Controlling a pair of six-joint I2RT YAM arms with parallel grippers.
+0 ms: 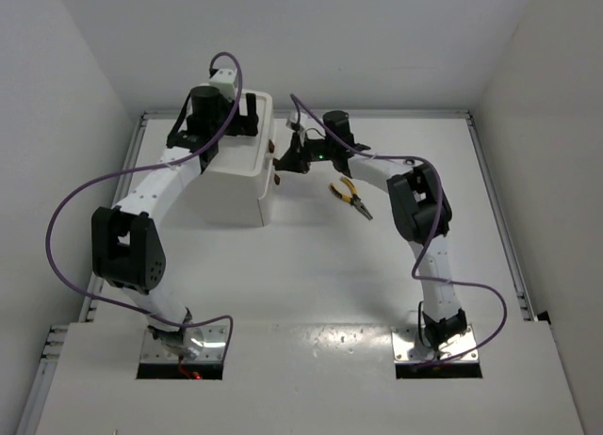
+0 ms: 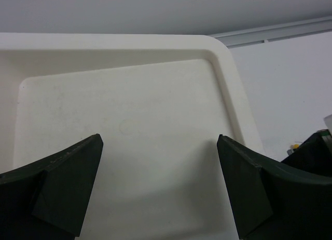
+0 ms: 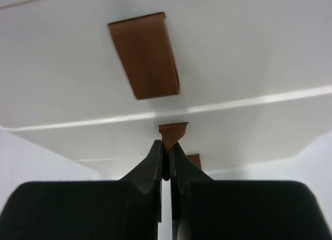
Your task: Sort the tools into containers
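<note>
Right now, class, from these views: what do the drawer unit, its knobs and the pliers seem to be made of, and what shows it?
Drawer unit: likely moulded plastic, white, smooth, faintly glossy, with rounded rim edges.
Knobs: probably soft leather or similar, matte reddish-brown, uniform colour.
Pliers: yellow handles look plastic- or rubber-coated; dark head presumably metal, too small to confirm.

Dark jaws wide apart above the white top tray (image 2: 129, 110), a dark shape (image 2: 311, 149), perhaps another arm, lower right.
</note>
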